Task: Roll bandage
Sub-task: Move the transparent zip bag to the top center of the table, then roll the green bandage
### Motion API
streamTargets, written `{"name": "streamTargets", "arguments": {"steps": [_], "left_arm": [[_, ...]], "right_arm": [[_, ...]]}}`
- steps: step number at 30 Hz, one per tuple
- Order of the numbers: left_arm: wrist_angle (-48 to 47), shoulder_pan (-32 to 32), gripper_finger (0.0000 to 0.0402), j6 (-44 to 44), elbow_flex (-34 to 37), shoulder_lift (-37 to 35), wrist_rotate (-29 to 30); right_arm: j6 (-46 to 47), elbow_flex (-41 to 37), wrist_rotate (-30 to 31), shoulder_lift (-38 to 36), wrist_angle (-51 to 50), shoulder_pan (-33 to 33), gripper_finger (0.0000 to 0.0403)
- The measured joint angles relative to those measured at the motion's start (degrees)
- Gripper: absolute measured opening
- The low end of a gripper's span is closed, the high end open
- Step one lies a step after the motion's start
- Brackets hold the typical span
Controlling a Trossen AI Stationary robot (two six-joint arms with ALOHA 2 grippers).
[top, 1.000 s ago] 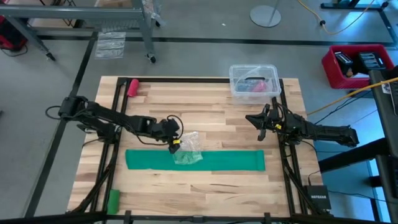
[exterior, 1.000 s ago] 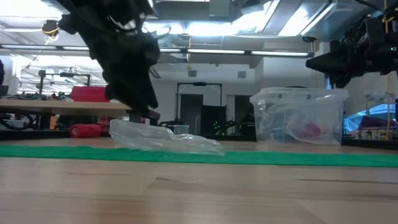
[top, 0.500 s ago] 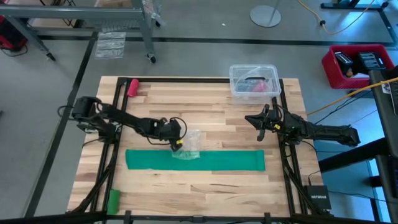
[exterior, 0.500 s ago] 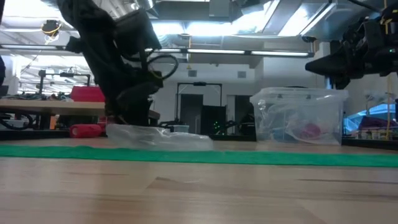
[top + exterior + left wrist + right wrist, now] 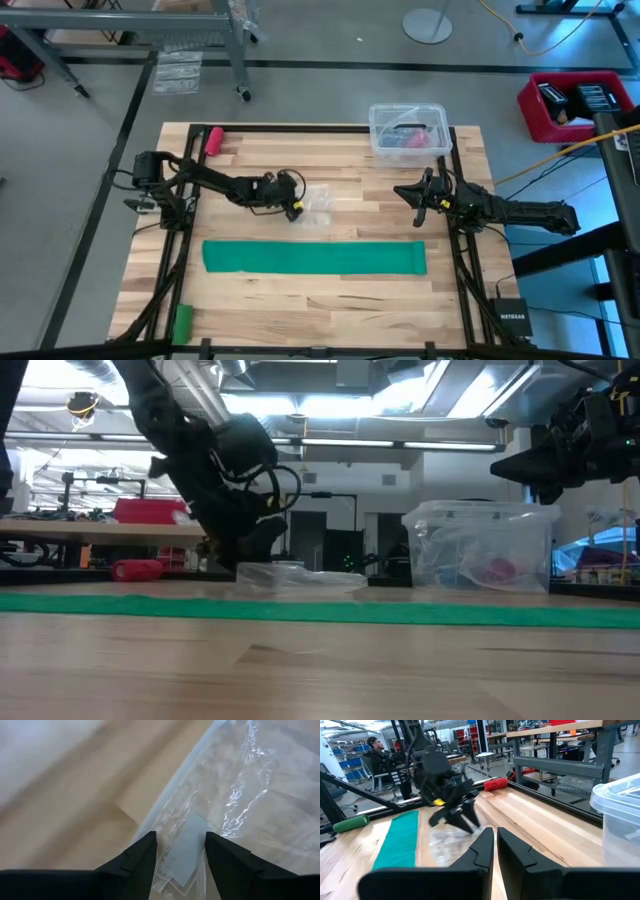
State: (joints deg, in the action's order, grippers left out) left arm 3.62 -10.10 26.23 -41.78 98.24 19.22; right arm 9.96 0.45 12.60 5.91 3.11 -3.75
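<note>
Left gripper: the left gripper (image 5: 296, 207) sits low over the tabletop (image 5: 340, 300), its 2 fingers (image 5: 137, 857) spread, with a clear plastic bag (image 5: 316, 205) lying between and just beyond them. I cannot tell whether the tips touch the film.
Bandage from the left gripper: the bandage (image 5: 314, 258) lies flat on the wood near this gripper, on the side toward the table's front edge, apart from the bag and from both arms.
Long axis: the strip runs crosswise to the table, from the left arm's side to the right arm's side, 1 long unrolled band, with no turn started at either end.
Right gripper: the right gripper (image 5: 418, 190) hangs above the table with its fingers pressed together and nothing between them. The strip's right end lies near it, toward the table's front edge.
Nearer arm: the left gripper looks closer to the strip's middle, the right one to its right end.
Beyond the right gripper: a clear lidded tub (image 5: 407, 131) stands toward the back edge.
</note>
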Motion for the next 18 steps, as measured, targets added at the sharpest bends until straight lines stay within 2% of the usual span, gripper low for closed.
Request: {"name": "streamTargets", "arguments": {"steps": [7, 10, 15, 18], "left_arm": [[0.8, -5.8, 0.0159, -4.5, -0.3, 0.0, 0.0], [-3.8, -6.7, 0.0159, -4.6, -2.6, -1.7, -3.4], [-16.6, -3.7, 0.0159, -4.7, -7.6, -8.9, -5.8], [-19.6, -0.4, 0.0159, -5.9, -8.8, -14.0, -5.8]], "right_arm": [[-0.2, 0.0, 0.0, 0.0, -0.1, 0.0, 0.0028], [-1.4, 0.0, 0.1, 0.0, 0.0, 0.0, 0.0028], [-1.5, 0.0, 0.1, 0.0, 0.0, 0.0, 0.0028], [-1.5, 0.0, 0.1, 0.0, 0.0, 0.0, 0.0028]]}}
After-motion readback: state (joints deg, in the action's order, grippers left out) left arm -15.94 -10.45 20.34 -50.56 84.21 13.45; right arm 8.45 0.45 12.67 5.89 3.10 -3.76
